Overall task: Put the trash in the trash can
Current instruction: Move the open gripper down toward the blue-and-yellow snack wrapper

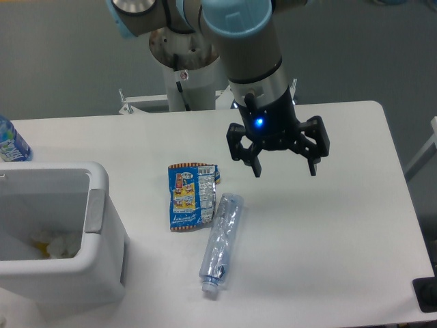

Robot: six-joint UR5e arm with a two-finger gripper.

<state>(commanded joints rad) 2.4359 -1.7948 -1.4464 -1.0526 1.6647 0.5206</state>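
Bin (95,205) holds pale scraps; wrapper (190,197) and bottle (221,242) outside, claw (285,169) spread

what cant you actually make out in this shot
- Trash can: its left runs off the frame; the pale lumps inside are too blurred to identify.
- Water bottle: only a slice shows at the left edge.
- Snack wrapper: print too small to read.
- Crushed bottle: cannot tell if it overlaps the wrapper's edge or just touches it.
- Gripper: its height above the table cannot be judged from this one view.
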